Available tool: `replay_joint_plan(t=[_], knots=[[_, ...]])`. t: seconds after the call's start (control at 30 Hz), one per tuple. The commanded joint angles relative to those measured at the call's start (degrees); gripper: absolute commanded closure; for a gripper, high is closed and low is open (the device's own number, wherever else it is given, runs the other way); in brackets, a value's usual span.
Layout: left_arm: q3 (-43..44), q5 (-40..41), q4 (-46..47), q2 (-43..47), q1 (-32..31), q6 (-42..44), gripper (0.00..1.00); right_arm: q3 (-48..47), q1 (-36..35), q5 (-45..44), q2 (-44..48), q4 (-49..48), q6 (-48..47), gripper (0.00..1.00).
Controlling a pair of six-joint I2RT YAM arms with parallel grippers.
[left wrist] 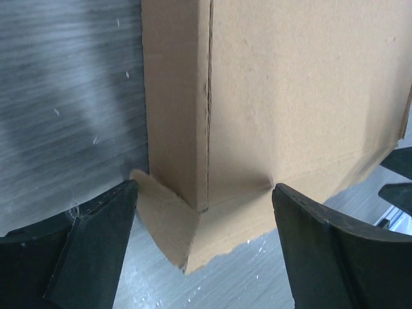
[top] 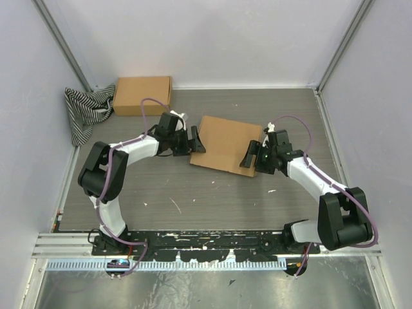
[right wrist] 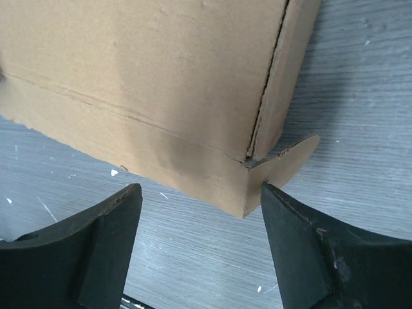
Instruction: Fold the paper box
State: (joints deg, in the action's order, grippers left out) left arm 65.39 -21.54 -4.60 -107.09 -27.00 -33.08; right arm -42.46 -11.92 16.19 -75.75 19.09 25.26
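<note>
From my remote station, the plain brown corrugated cardboard paper box (top: 225, 143) lies closed and flat-topped near the middle of the grey wood-grain table (top: 193, 193), slightly skewed to the table's edges, with one arm at each end.

The left gripper (top: 195, 140) stands at the box's left end, released, its black fingers spread wide. In the left wrist view those fingers (left wrist: 96, 238) frame the near left corner of the box (left wrist: 290, 96), where a small rounded cardboard tab (left wrist: 161, 206) pokes out at the bottom. The tab's edge sits right at one fingertip; I cannot tell whether they touch.

The right gripper (top: 250, 154) mirrors it at the box's right end, also released and gaping. Its wrist view shows the fingers (right wrist: 302, 244) on either side of the near right corner of the box (right wrist: 141, 64), clear of the walls, with a matching rounded tab (right wrist: 293, 158) jutting from that corner onto the table.

At the back left, a second, fully formed brown cardboard box (top: 142, 95) sits beside a crumpled black-and-white striped cloth (top: 87, 109), both well apart from the arms.
</note>
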Motion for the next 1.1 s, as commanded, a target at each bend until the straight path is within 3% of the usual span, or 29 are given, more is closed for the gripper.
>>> replay_joint_plan(t=[0.0, 0.37, 0.9, 1.07], knots=[[-3.2, -1.1, 1.1, 4.1, -0.1, 0.0, 0.08, 0.0, -1.2, -7.0, 3.3, 1.4, 1.6, 0.21], [-7.4, -3.0, 4.5, 5.1, -0.1, -1.9, 0.1, 2.4, -3.3, -9.6, 3.6, 0.4, 1.3, 0.23], [-6.6, -5.6, 5.1, 4.6, -0.7, -3.0, 0.12, 4.5, -3.9, -10.0, 3.5, -3.7, -0.3, 0.25], [-5.6, -6.4, 2.2, 5.5, -0.8, -3.2, 0.2, 3.6, -4.1, -7.7, 2.7, -3.7, -0.1, 0.33]])
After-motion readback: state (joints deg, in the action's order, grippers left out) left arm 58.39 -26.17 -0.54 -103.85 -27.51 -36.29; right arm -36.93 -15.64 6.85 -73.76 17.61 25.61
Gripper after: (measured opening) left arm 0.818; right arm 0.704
